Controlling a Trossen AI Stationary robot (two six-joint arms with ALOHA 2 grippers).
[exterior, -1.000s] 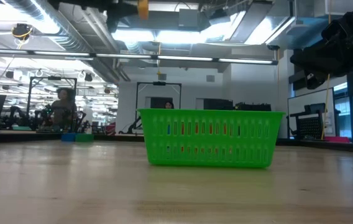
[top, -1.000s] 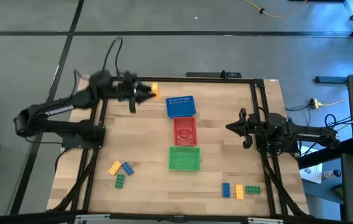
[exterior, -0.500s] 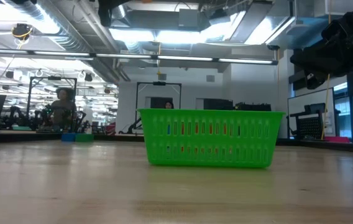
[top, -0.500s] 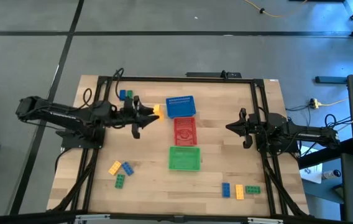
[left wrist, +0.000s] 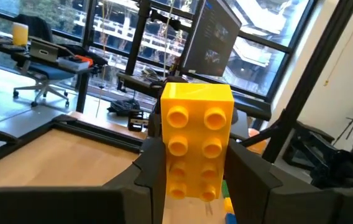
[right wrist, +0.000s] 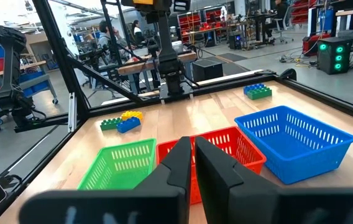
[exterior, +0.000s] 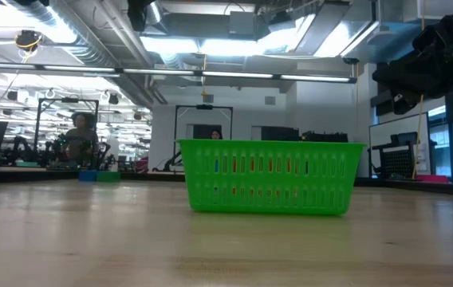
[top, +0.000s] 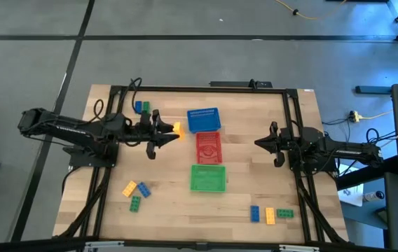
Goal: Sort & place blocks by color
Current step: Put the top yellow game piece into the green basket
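My left gripper (top: 168, 131) is shut on a yellow brick (top: 176, 128) above the table, just left of the blue basket (top: 204, 120); the brick stands in the middle of the left wrist view (left wrist: 195, 134). A blue and a green brick (top: 141, 106) lie at the far left. A yellow (top: 129, 187), a blue (top: 143, 190) and a green brick (top: 136, 203) lie at the near left. Three more, blue (top: 254, 213), yellow (top: 270, 215) and green (top: 285, 213), lie at the near right. My right gripper (top: 258, 143) hovers shut and empty right of the red basket (top: 209, 147). My left gripper pinches the yellow brick by its two long sides (left wrist: 164, 171) between its two fingers (left wrist: 246, 177). The brick's studded face is turned toward the wrist camera, and its far half sticks out past the fingertips. The fingers reach level from the table's left. The brick is lifted clear.
The blue, red and green basket (top: 207, 178) stand in a row down the table's middle, the green one nearest (exterior: 270, 175). A black frame (top: 283, 91) runs round the table's edges. Bare wood lies between the baskets and each arm.
My left arm has moved a little toward the near edge, holding the yellow brick beside the blue basket, where it has slowed. The blue and green bricks at the far left, covered by the arm before, now show.
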